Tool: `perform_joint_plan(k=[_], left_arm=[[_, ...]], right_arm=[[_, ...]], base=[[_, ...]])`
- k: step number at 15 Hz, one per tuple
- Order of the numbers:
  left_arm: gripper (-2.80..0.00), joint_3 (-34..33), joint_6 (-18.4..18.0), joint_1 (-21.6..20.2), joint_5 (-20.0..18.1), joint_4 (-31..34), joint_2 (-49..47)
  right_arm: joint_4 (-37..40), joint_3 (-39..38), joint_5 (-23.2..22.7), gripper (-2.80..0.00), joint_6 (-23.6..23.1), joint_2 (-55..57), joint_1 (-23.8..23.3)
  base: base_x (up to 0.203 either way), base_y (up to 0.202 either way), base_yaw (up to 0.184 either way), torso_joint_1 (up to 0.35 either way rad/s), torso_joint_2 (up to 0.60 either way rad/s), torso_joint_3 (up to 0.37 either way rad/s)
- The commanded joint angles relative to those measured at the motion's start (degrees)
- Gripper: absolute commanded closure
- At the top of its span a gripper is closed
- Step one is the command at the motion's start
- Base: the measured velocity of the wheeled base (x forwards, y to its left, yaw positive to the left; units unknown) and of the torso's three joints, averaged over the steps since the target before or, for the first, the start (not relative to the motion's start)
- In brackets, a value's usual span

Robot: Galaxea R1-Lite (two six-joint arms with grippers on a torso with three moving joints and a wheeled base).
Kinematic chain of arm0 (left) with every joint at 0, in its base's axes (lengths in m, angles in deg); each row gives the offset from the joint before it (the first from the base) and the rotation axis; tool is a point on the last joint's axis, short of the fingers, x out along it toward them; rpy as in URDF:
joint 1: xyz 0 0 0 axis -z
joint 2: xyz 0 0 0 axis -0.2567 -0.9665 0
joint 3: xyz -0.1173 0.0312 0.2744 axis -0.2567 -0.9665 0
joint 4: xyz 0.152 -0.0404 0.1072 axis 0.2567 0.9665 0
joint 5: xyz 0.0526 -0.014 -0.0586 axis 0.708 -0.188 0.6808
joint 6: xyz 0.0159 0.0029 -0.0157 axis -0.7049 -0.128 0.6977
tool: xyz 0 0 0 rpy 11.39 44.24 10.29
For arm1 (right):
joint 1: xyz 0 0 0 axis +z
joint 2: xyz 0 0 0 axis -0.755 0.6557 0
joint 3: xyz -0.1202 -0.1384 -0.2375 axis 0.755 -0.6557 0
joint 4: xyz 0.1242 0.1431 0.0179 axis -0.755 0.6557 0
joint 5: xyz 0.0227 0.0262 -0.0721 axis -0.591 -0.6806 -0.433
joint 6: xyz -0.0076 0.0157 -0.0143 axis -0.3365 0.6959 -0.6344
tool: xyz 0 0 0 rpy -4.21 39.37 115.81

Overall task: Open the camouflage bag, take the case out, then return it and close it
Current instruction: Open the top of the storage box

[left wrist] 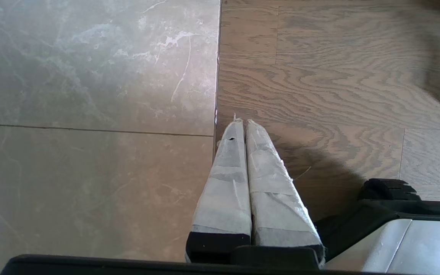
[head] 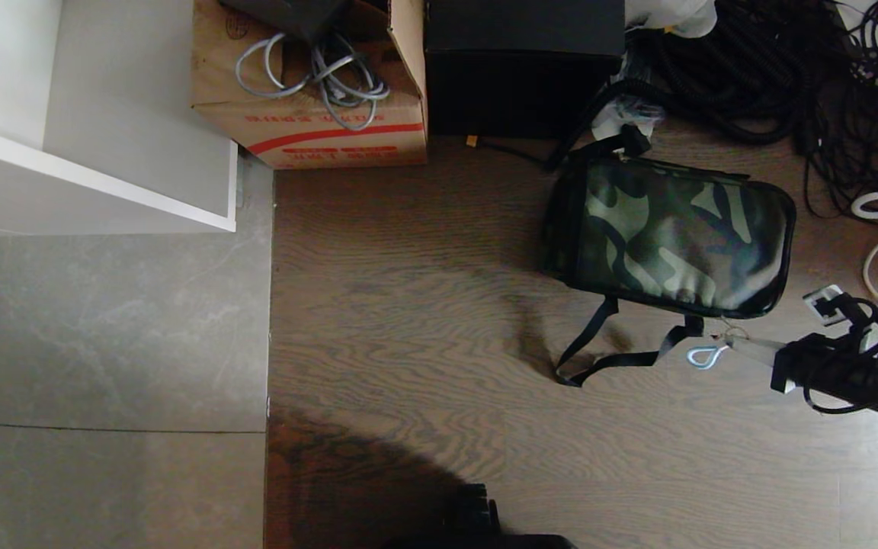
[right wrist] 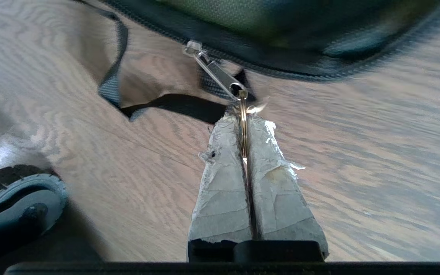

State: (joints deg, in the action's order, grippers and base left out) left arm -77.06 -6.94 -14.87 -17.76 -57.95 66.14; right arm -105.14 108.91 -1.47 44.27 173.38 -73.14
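My right end effector [right wrist: 243, 126] is pinched shut on the small metal ring [right wrist: 243, 114] of the zipper pull [right wrist: 216, 72], low over the wooden floor [head: 408, 305] at the near right corner of the camouflage bag [head: 668, 236]. The bag lies flat and zipped on the floor at the right of the scene, its black straps [head: 607, 351] trailing toward me. My left end effector [left wrist: 243, 126] hangs closed and empty over the seam between tile and wood at the near left.

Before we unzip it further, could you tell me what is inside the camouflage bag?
The camouflage bag lies zipped on the wood floor, so its contents are hidden; no case shows. The right gripper is shut on the ring of its zipper pull.
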Motion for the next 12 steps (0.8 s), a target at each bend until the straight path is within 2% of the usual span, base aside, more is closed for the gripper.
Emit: perform_joint_plan(k=[1,7,12], left_arm=[[0.00,0.00,0.01,0.00,0.02,0.01,0.00],[0.00,0.00,0.01,0.00,0.02,0.01,0.00],[0.00,0.00,0.01,0.00,0.02,0.01,0.00]], right_arm=[[-0.37,0.35,-0.96,0.00,-0.19,0.10,-1.10],[-0.28,3.43,-4.24,0.00,-0.04,0.21,-2.30],[2.39,4.37,-8.10,0.00,-0.35,0.70,-5.92]], base=[[0.000,0.000,0.000,0.000,0.00,0.000],[0.000,0.000,0.000,0.000,0.00,0.000],[0.000,0.000,0.000,0.000,0.00,0.000]])
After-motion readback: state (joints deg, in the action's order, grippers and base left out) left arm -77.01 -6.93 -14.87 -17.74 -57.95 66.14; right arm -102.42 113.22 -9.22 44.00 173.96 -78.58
